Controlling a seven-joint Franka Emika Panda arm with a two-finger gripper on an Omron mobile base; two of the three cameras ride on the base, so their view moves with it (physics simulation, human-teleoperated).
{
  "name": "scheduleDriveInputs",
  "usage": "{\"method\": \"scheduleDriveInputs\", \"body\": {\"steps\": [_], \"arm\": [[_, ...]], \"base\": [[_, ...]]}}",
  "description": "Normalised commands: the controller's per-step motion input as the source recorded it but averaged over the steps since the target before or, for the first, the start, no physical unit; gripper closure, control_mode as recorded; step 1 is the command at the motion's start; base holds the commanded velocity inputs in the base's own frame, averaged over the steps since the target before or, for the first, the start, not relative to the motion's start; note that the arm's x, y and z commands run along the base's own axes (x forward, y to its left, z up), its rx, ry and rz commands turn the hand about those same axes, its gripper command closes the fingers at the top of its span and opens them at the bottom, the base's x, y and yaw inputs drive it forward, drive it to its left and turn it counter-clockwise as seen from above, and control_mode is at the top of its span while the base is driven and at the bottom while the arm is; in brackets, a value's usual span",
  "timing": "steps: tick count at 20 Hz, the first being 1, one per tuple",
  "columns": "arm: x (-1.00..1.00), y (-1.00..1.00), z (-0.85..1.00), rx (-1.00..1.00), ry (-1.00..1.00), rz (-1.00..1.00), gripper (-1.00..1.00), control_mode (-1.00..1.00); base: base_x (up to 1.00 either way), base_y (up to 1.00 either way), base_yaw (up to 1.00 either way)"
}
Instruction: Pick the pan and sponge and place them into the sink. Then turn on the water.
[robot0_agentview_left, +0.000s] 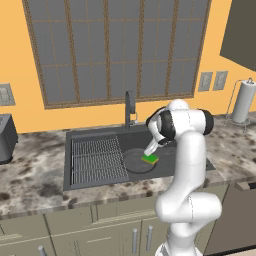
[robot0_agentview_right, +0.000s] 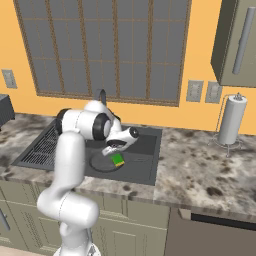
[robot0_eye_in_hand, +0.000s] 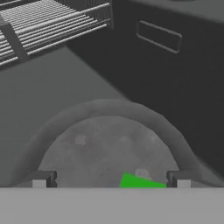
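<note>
Speckled brown-and-cream stone worktop (robot0_agentview_left: 35, 175) running under a wide brown-framed window with plain grey panes and thin brown bars, against an orange wall. White paper-towel roll on a thin wire stand (robot0_agentview_right: 232, 121) upright toward the right end of the worktop, near the back edge, well apart from the basin. Dark boxy appliance (robot0_agentview_left: 6, 138) at the far left edge of the worktop. Pale grey outlet plates (robot0_agentview_right: 203, 91) on the wall beside the roll.

Wide dark grey rectangular recessed sink (robot0_agentview_left: 97, 134) set into the worktop, ribbed grey grid rack (robot0_agentview_left: 96, 160) over its left half, slim dark upright faucet (robot0_agentview_left: 129, 109) at the middle of its back edge. No stream visible at the faucet.

Round shallow dark grey pan with a low rim (robot0_agentview_left: 135, 161) lying flat on the basin floor, just right of the rack. Small green block of sponge with a yellow underlayer (robot0_agentview_left: 150, 159) resting inside the pan near its right rim.

White arm bent over the front edge of the worktop, hiding the right part of the basin in the left base view. Hand (robot0_agentview_right: 113, 150) angled down just above the sponge, fingers spread wide, holding nothing. In the hand view, dark fingertips (robot0_eye_in_hand: 40, 179) either side of the pan's rim (robot0_eye_in_hand: 109, 109), the green corner of the sponge (robot0_eye_in_hand: 141, 180) between them, nearer one of the two.
</note>
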Motion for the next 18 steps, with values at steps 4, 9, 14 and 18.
{"method": "scheduleDriveInputs", "body": {"steps": [4,9,14,18], "arm": [[-0.23,0.09,0.35,0.1,-0.03,-0.03,-1.0,-1.0],[-0.17,0.12,0.37,0.11,-0.05,-0.05,-1.0,-1.0],[-0.2,0.07,0.38,0.09,-0.08,-0.08,-1.0,-1.0],[-0.26,0.0,0.37,0.1,-0.09,-0.1,-1.0,-1.0]], "base": [[0.0,0.0,0.0],[0.0,0.0,0.0],[0.0,0.0,0.0],[0.0,0.0,0.0]]}}
